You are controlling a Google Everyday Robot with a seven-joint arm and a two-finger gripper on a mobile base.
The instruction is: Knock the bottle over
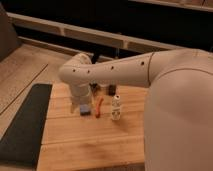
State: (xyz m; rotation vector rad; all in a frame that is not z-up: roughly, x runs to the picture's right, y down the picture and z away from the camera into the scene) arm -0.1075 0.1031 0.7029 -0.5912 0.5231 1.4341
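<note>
Several small things share the wooden tabletop (85, 145), whose nearest planks lie bare in front of the bottle (116, 107). Well to the left of the bottle, a black mat (25, 125) lies beside the tabletop. The bottle stands upright with its white cap on top, so I judge the knock is not yet done. Just left of the bottle lies an orange stick-like item (98, 106), and further left a small blue item (85, 109). The end effector (81, 101) hangs well above the tabletop to the left of the bottle, over the blue item and apart from the bottle. It probably has yet to come down for a sideways sweep. It is part open; whether it touches the blue item, I cannot tell. Behind the bottle stands a small dark box (112, 90).
</note>
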